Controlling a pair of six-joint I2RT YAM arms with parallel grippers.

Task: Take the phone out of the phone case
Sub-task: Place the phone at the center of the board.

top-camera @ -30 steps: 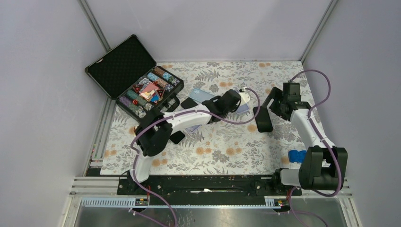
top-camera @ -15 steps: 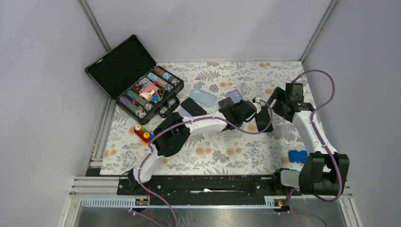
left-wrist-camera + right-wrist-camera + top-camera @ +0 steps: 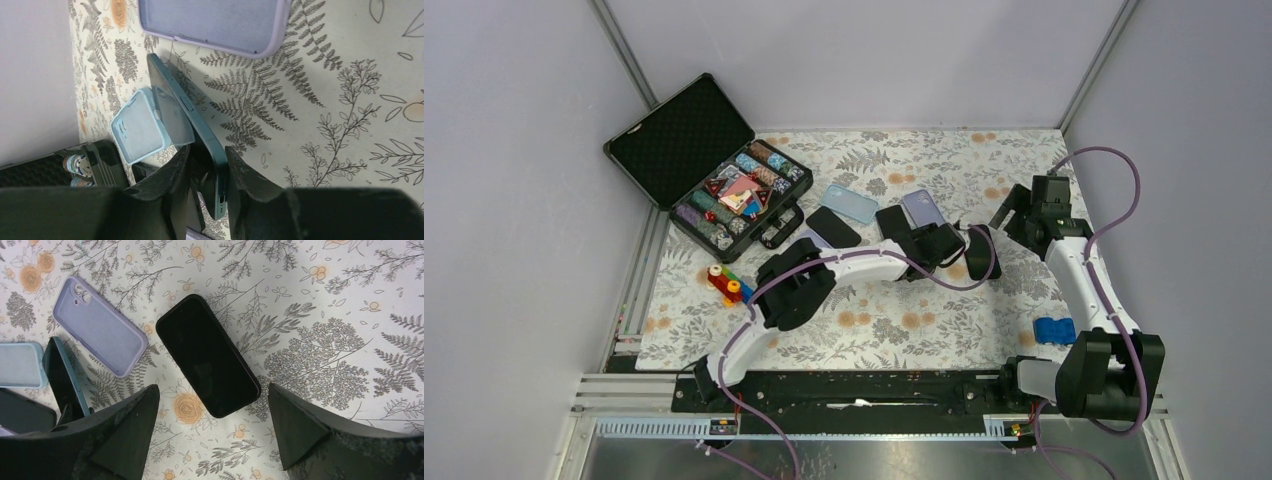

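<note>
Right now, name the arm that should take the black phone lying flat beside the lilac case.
Right. The right gripper hangs open over the black phone, one finger to each side in the wrist view. The left gripper is occupied: the teal phone stands on edge between its fingers.

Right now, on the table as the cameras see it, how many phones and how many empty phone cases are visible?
Phones: 3 (teal phone, right black phone, left black phone)
Empty phone cases: 3 (two lavender phone cases, light blue phone case)
Total: 6
</note>
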